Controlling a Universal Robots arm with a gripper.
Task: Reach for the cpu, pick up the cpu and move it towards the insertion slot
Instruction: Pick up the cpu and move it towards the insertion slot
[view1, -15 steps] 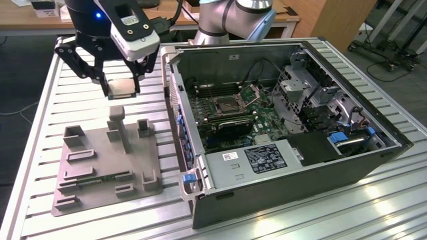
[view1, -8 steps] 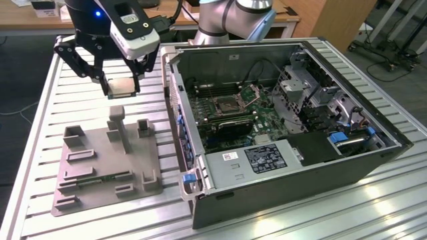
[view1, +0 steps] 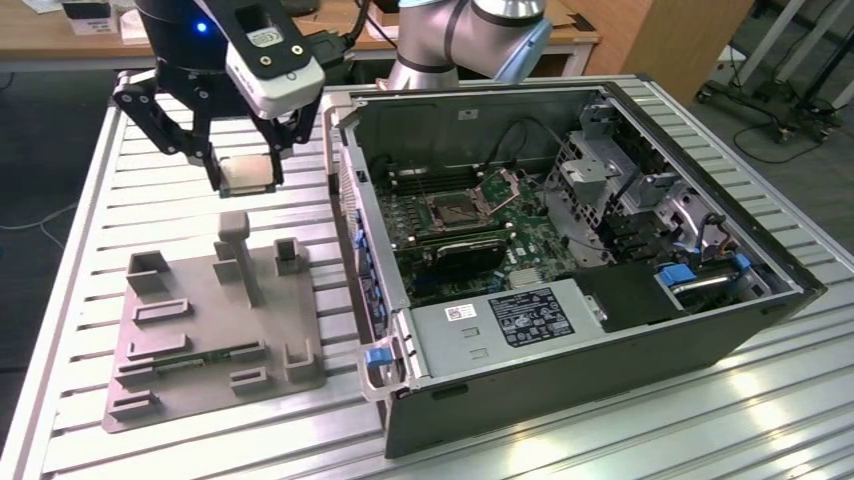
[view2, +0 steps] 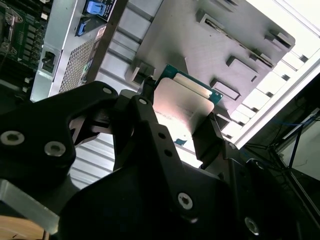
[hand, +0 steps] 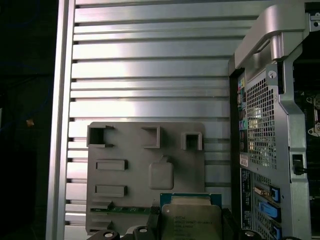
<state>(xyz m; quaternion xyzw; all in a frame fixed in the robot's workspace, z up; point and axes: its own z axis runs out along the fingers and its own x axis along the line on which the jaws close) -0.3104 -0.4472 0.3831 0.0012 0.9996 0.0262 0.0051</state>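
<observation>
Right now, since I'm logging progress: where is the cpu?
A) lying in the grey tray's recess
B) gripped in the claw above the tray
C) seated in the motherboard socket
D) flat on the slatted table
B: the claw is shut on the cpu, which hangs above the grey tray, well apart from the insertion slot.

Support: slatted aluminium table (view1: 667, 430), ribs running side to side in the exterior view. Grey tray (view1: 200, 320) lies flat on it, toward the exterior view's left. Open computer case (view1: 587, 370) lies on its side toward the exterior view's right. A narrow strip of bare slats separates tray and case.
</observation>
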